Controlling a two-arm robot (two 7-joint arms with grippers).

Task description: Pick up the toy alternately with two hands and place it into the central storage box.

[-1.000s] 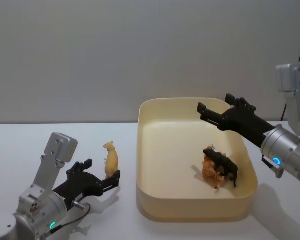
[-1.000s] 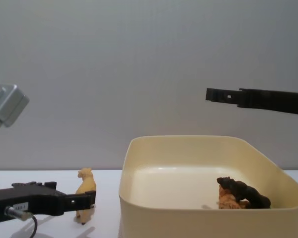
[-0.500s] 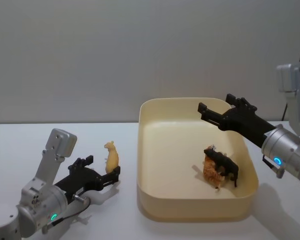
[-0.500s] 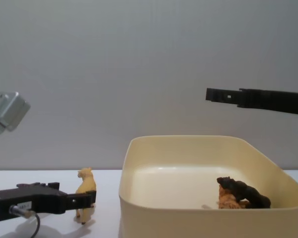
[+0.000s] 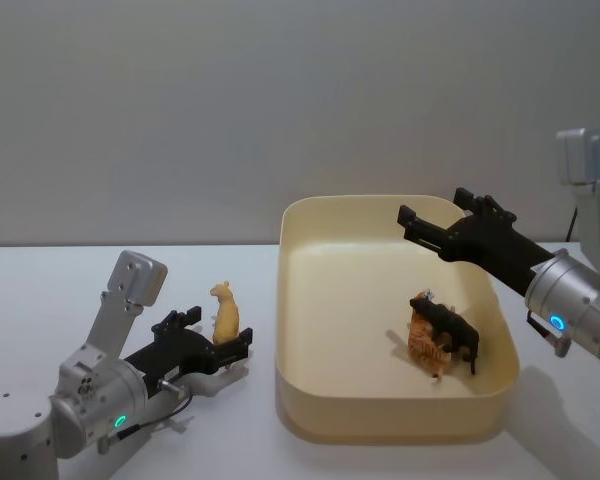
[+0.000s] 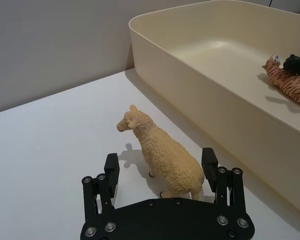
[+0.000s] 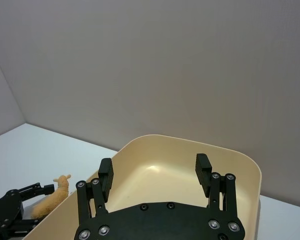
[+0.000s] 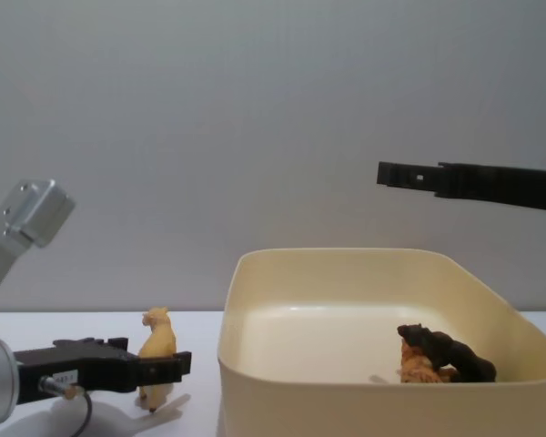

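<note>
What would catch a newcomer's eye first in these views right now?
Likely the large cream-yellow plastic storage tub in the middle of the white table, with an orange striped toy tiger and a dark toy animal lying together near its right wall. Next, the left claw, open around a small tan woolly toy sheep standing just left of the tub. The right claw hovers open above the tub.

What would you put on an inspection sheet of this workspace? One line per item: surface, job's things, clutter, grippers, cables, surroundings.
Surface: white table, bare apart from the job's things.
Job's things: sheep toy upright beside the storage box; tiger toy and black animal toy inside it.
Clutter: nothing seen.
Grippers: left gripper open, fingers either side of the sheep; right gripper open, above the box.
Cables: thin cable at the left wrist.
Surroundings: plain grey wall.
</note>
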